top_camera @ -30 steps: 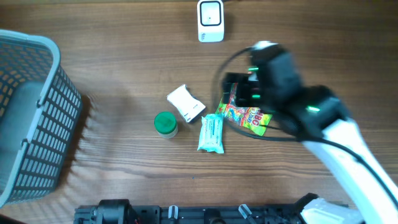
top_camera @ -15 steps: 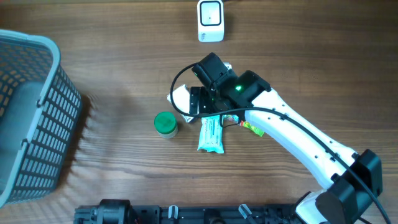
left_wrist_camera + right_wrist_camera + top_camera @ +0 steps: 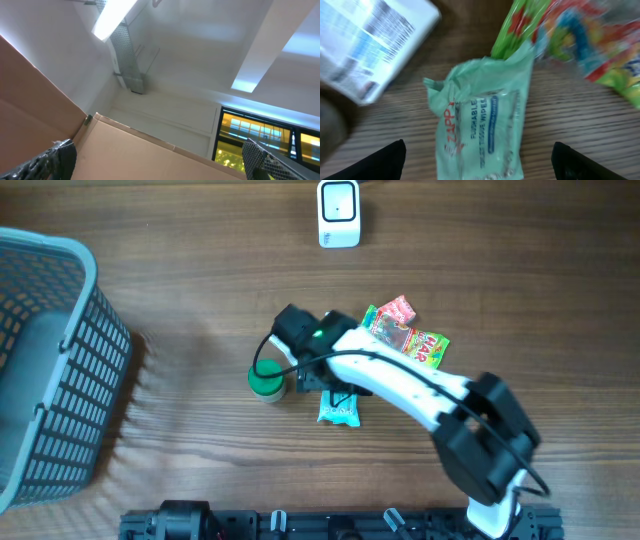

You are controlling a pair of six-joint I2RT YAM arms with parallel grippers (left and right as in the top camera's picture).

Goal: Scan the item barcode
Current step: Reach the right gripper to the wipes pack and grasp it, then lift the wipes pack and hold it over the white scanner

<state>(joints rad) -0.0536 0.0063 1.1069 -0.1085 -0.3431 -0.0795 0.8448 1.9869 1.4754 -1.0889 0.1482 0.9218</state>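
Observation:
A mint-green wipes packet (image 3: 480,125) lies flat on the wooden table, and only its lower end (image 3: 338,410) shows in the overhead view. My right gripper (image 3: 480,165) hovers over it, open, one finger on each side and neither touching. From above, the right gripper (image 3: 325,380) sits under the arm's wrist. The white scanner (image 3: 338,213) stands at the table's far edge. My left gripper (image 3: 160,160) is open, holds nothing and points up at a ceiling; it is outside the overhead view.
A colourful candy bag (image 3: 405,335) lies just beyond the packet to the right. A white box (image 3: 370,45) lies beyond it to the left. A green-capped jar (image 3: 265,380) stands left of the gripper. A grey basket (image 3: 60,350) fills the left side.
My right arm has swung left, from above the candy bag to above the wipes packet. The candy bag is now uncovered.

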